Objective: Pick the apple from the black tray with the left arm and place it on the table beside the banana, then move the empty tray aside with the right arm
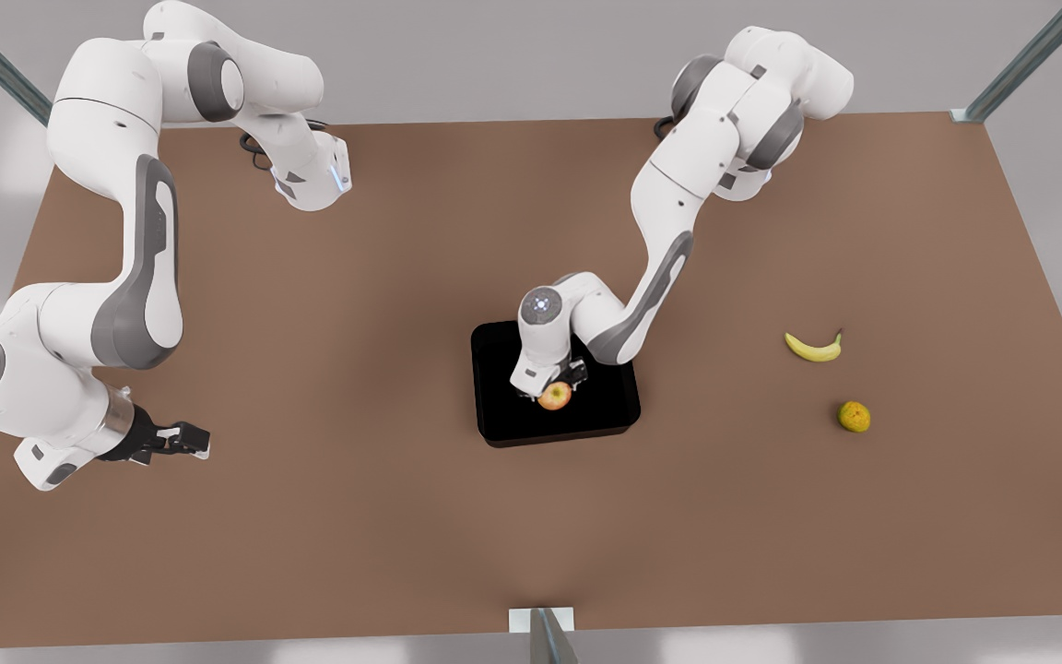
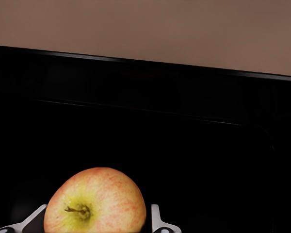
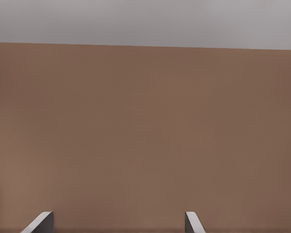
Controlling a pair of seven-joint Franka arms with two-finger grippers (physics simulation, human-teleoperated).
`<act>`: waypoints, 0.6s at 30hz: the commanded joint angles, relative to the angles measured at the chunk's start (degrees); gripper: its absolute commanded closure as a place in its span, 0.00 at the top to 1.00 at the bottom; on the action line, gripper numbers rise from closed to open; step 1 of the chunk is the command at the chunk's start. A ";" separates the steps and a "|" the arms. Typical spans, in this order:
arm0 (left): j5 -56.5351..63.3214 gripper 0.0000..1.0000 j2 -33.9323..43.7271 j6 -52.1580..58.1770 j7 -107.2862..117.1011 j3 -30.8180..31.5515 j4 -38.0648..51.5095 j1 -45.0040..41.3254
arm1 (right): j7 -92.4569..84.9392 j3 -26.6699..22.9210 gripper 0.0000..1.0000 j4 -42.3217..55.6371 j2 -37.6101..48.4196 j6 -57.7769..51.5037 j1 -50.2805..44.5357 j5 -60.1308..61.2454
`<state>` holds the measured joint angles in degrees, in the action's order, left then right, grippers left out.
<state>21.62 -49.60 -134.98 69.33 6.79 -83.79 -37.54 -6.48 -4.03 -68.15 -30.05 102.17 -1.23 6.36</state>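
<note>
The pinkish-red and yellow apple point(image 1: 554, 396) lies inside the glossy black tray point(image 1: 503, 355) at the middle of the brown table point(image 1: 328, 516). My left gripper point(image 1: 557, 380) reaches down into the tray from the front view's right. In the left wrist view its fingers point(image 2: 156, 221) press against both sides of the apple point(image 2: 94, 201), shut on it. The banana point(image 1: 814, 348) lies on the table well off to the front view's right of the tray. High over the table at the front view's left, my right gripper point(image 1: 188, 439) waits open; its fingertips point(image 3: 191, 222) have bare table between them.
A dull yellow-green bumpy fruit point(image 1: 854, 416) sits on the table just nearer than the banana. Metal frame posts stand at the table's corners and at its near edge point(image 1: 542, 632). Bare tabletop lies between the tray and the banana.
</note>
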 commanded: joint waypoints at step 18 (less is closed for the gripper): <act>-12.74 0.72 26.84 9.83 -56.58 -0.02 -21.77 28.66 | 38.03 0.17 1.00 5.48 0.08 -7.07 -23.55 -3.73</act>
<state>10.51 -23.17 -120.31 55.80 6.80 -103.40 -10.75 1.56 -3.78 -62.95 -30.10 97.91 -22.65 3.85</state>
